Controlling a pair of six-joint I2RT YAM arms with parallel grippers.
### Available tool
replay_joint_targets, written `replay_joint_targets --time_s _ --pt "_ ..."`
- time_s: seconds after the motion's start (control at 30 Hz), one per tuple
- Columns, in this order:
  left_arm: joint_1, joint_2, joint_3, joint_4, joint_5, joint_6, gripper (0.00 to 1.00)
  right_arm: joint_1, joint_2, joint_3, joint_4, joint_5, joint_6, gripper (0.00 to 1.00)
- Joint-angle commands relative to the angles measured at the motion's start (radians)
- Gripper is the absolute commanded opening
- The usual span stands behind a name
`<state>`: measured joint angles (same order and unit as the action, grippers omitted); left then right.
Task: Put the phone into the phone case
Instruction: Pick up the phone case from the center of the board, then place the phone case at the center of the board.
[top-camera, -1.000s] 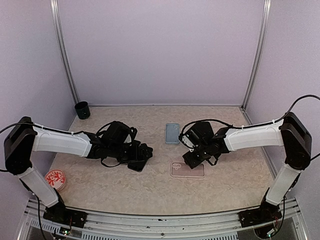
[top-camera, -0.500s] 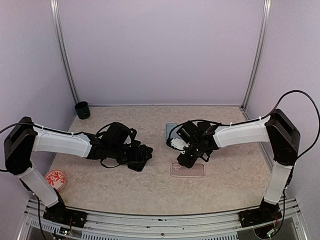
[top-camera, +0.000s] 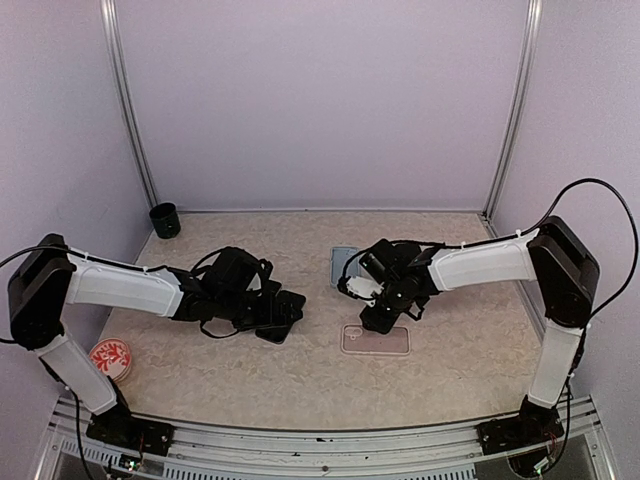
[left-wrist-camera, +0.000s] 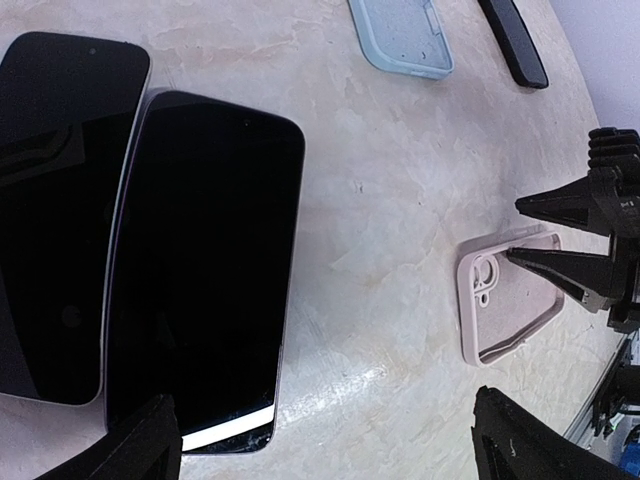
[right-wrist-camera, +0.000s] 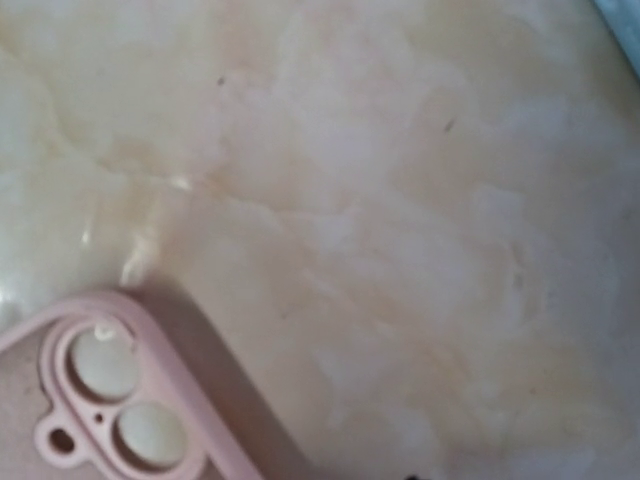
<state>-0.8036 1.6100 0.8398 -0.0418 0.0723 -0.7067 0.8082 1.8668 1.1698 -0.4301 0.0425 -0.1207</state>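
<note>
Top external view gives you the pale pink soft phone case (top-camera: 385, 342) flat on the beige marbled table (top-camera: 450, 375). Its long axis runs left to right, camera cut-out at the left end. The right gripper (top-camera: 376, 320) sits at that corner. The left gripper (top-camera: 287, 312) hides most of the phones.

Left wrist view shows you the glossy black slab phone (left-wrist-camera: 205, 270), screen up, with its long axis up the frame. It lies edge to edge with a second black phone (left-wrist-camera: 55, 210), which is cut off at the left. Your left fingers (left-wrist-camera: 140, 445) stand wide apart and hold nothing. The right fingers (left-wrist-camera: 570, 272) are parted, one tip at the case rim.

Right wrist view is blurred; you see only the case's cut-out corner.
</note>
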Motion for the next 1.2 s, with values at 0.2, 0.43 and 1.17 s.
replay_joint_targets --time_s 0.2,0.43,1.17 --pt "0.006 -0.004 -0.004 0.024 0.011 0.001 0.99 -0.022 0.041 0.004 -0.022 -0.065 0.005 0.13" --pt "0.006 -0.006 -0.007 0.024 0.008 0.0 0.99 -0.035 0.02 0.0 -0.019 -0.116 0.026 0.0" --pt "-0.037 -0.051 0.05 0.022 0.019 0.016 0.99 -0.074 -0.121 -0.034 0.088 -0.142 0.618 0.0"
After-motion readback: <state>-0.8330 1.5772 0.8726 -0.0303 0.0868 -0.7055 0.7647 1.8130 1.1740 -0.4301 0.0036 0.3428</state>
